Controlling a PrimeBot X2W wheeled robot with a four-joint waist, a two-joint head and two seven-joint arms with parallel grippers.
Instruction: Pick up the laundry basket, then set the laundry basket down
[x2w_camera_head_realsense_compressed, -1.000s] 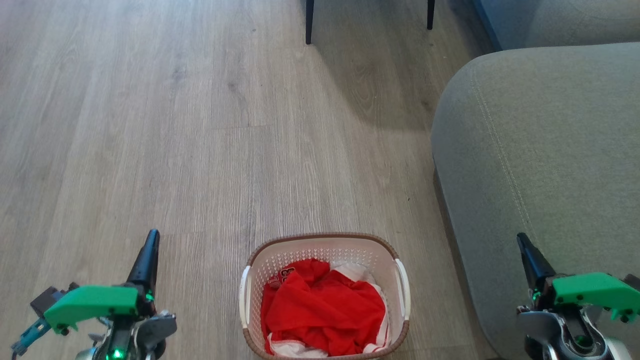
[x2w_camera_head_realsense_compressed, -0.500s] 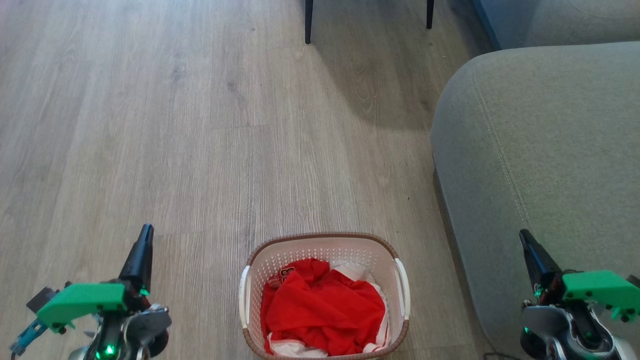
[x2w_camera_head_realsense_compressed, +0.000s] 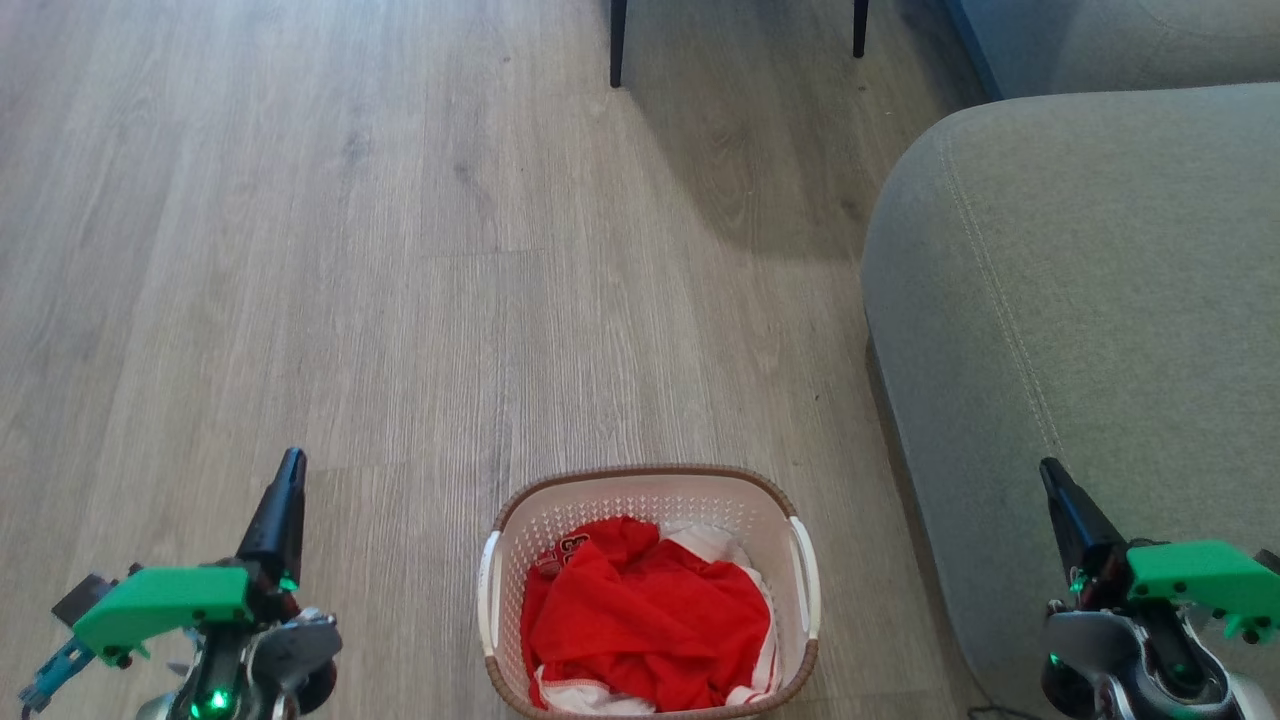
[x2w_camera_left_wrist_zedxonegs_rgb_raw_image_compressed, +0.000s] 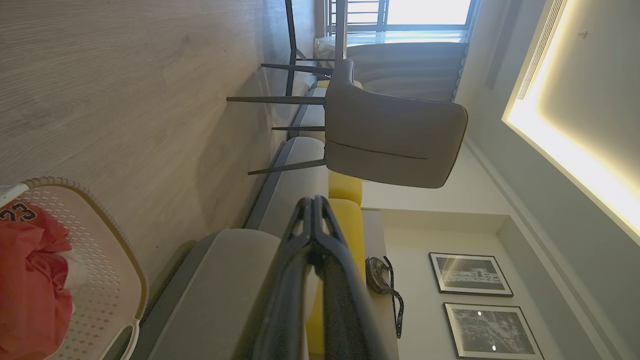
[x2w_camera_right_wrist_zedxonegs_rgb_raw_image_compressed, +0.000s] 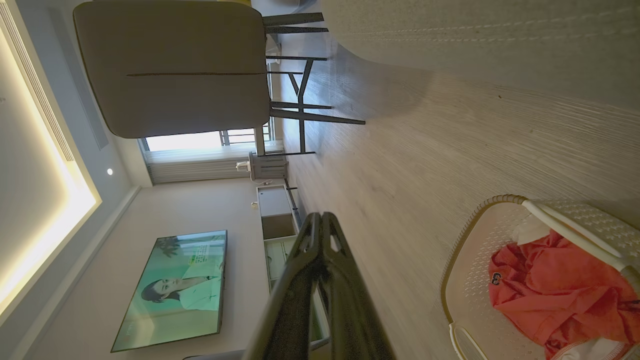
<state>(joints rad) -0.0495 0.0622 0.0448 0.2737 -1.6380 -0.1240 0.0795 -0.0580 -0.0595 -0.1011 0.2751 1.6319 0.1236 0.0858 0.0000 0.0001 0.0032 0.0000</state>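
Over the last second the left gripper (x2w_camera_head_realsense_compressed: 291, 462) drifted a little outward, away from the basket (x2w_camera_head_realsense_compressed: 560, 512). The right gripper (x2w_camera_head_realsense_compressed: 1047, 468) edged outward too. By the last half of that second both had nearly stopped. The basket itself did not shift, and the head view held steady. So nothing was closing in on the handles (x2w_camera_head_realsense_compressed: 488, 590). The arms hung wide at either side, a pose that fitted equally a basket waiting to be lifted and one already put back down.

The basket stood upright on the floor (x2w_camera_head_realsense_compressed: 400, 250), low in the middle of the head view and just beside the sofa (x2w_camera_head_realsense_compressed: 1080, 300), with red-and-white clothes (x2w_camera_head_realsense_compressed: 640, 620) heaped inside. Both grippers had their fingers pressed together, tip against tip, as each wrist view showed plainly, and held nothing. Each was well apart from the basket, the left over bare floor and the right in front of the sofa. Neither touched the basket anywhere.
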